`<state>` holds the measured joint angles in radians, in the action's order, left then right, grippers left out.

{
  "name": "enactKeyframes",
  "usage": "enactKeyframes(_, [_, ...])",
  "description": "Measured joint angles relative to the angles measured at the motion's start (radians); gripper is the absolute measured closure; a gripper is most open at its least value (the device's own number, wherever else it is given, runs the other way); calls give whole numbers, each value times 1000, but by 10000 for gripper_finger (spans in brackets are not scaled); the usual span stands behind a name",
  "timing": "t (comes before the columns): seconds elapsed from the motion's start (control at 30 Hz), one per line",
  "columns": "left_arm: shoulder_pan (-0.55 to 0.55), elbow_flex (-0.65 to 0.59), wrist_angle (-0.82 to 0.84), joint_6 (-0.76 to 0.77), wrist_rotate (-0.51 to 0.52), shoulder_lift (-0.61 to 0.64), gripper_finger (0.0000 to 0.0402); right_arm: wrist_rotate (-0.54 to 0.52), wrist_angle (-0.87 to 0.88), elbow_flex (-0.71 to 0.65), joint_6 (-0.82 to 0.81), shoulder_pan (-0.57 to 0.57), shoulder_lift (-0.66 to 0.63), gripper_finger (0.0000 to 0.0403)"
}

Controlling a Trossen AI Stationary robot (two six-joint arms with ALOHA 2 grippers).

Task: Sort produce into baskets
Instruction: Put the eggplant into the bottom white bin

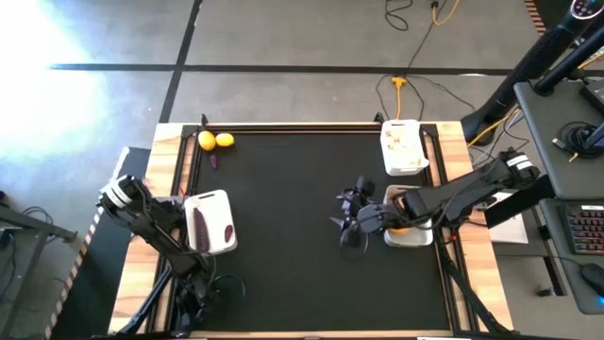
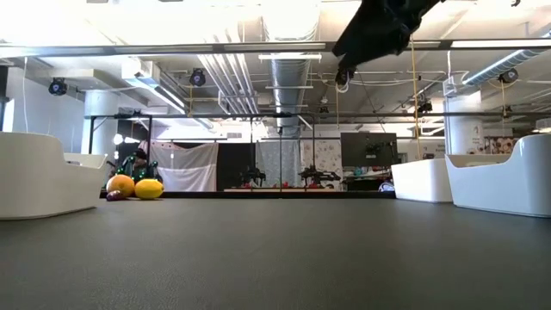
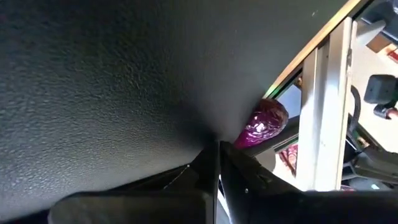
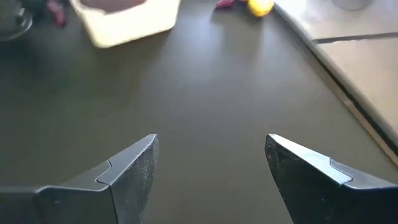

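So the bench (image 1: 302,236) is a black mat with a wooden frame, and most of the middle is bare. Two lemons (image 1: 215,141) sit side by side at the far left corner, with a small dark purple piece (image 1: 213,161) just beside them on the mat; the low view shows the same little cluster (image 2: 134,187) way off at the back.

Three white baskets: the left basket (image 1: 211,223) sits near the left edge with a long slim purple piece (image 1: 200,225) and a rounder purple one (image 1: 227,231) in it. The far right basket (image 1: 403,146) has whitish garlic inside. The near right basket (image 1: 408,234) is mostly covered by the right arm, something yellow-orange peeking out under it.

The right gripper (image 1: 351,219) hangs above open mat, just left of that near right basket, fingers spread wide with nothing between them; the wrist view shows both fingers (image 4: 134,165) apart over bare mat.

The left gripper (image 3: 214,168) is tucked down by the bench's near left corner, fingers pressed together, empty. A purple piece (image 3: 264,121) lies right past its fingertips at the mat's edge against the frame rail.

Cables trail across the floor beyond the bench.
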<state>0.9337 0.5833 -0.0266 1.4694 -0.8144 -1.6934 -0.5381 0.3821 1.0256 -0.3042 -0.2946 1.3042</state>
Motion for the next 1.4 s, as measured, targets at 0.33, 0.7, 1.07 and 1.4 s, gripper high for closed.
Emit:
enactKeyframes(0.33, [-11,22,138,-141,136,38,401,50,-21,70,36,-2,186,115])
enactKeyframes(0.7, [-11,74,240,-207,196,41,401,184,-47,250,133,-6,413,115])
enactKeyframes(1.07, [0,186,399,-190,207,132,401,354,-226,339,132,-15,686,115])
enactKeyframes(1.4, [41,100,107,8,91,110,401,414,-246,394,113,-17,802,115])
